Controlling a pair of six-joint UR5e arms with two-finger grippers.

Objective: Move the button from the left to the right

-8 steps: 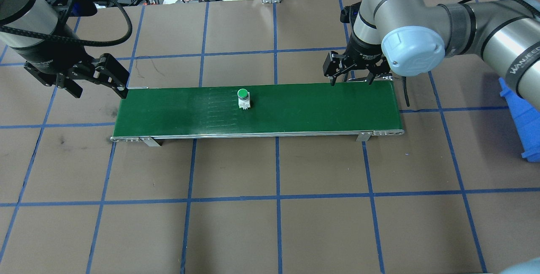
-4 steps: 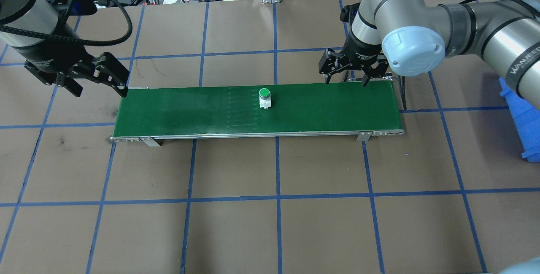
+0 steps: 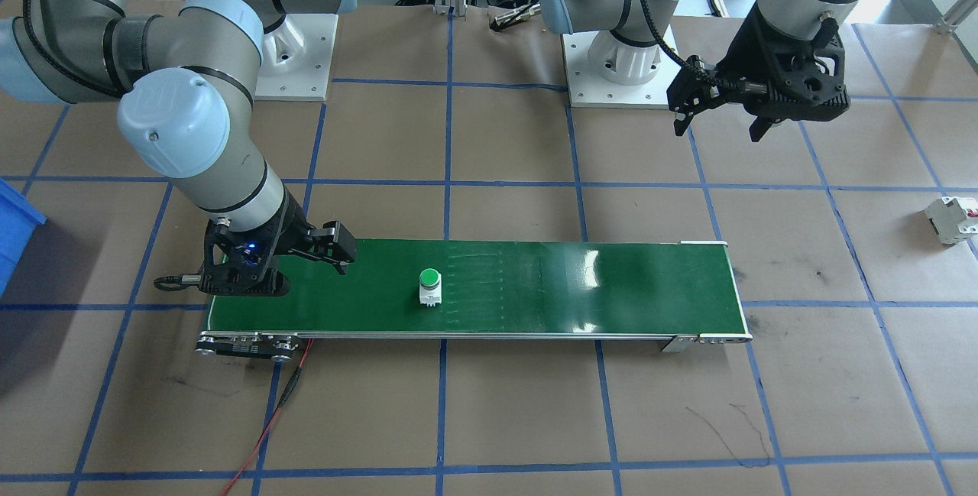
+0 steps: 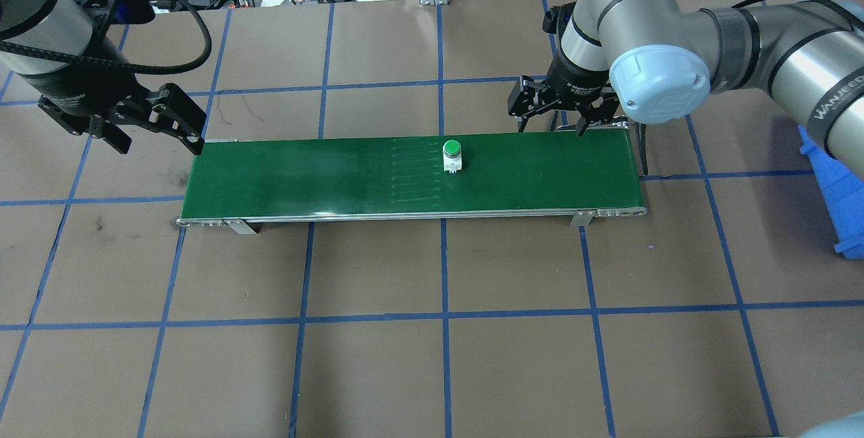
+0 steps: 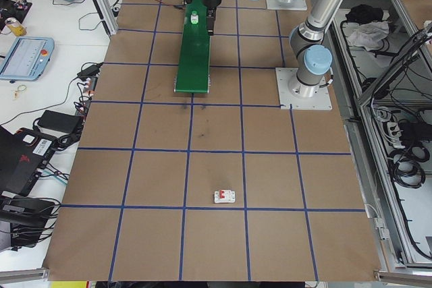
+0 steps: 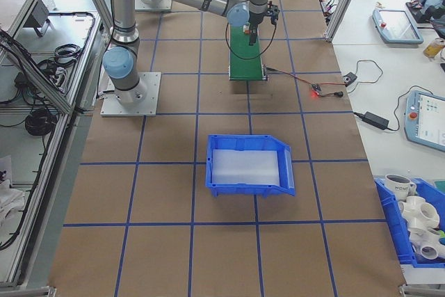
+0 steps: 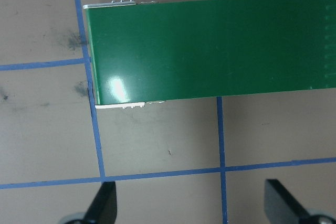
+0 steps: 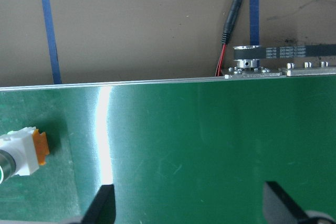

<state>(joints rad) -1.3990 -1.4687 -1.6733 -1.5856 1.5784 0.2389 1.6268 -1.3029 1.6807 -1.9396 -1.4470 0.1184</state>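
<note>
Four spread fingers (image 4: 196,131), one button (image 4: 452,155)

Button (image 8: 18,153) lying near the middle of green belt (image 8: 210,145); fingers (image 8: 102,203) spread apart, empty.

Two cameras look down from opposite sides, two from the desk (image 4: 432,357) ends, both wrists close; all share the green belt (image 4: 405,178).

L end effector (image 4: 156,129): fingers apart, empty | R end effector (image 4: 550,122): fingers apart, empty
</note>
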